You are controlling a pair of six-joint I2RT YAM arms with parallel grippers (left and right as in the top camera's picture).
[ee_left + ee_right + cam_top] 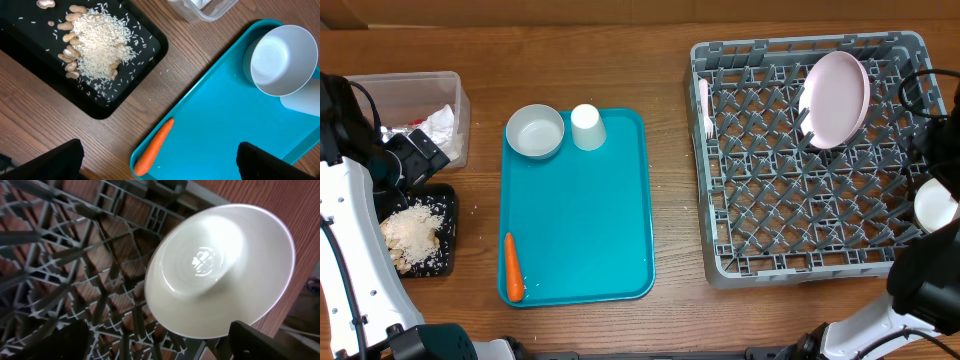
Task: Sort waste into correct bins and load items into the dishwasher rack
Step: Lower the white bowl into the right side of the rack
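The teal tray (pixel 590 220) lies mid-table. The left gripper (pixel 159 152) hangs to its left, its fingers (pixel 65 160) spread wide and holding nothing. The orange carrot (pixel 154 146) lies on the tray along the tray's left rim. At the tray's far end a second white bowl (pixel 535 131) and a white cup (pixel 587 127) sit side by side.

Left of the tray is the black tray (pixel 145 45), holding pale nuts (pixel 67 52) and white grains. The clear tub (pixel 455 95) sits beyond it.

Right of the tray stands the dishwasher rack (pixel 720 262). A pink plate (pixel 835 98) is propped on edge in it, and a white fork (pixel 705 105) lies along the side nearest the tray.

At the rack's side farthest from the tray, a small white bowl (pixel 220 270) leans tilted on the pegs. The right gripper (pixel 156 327) is just beside it with its jaws apart and not clamped on it.
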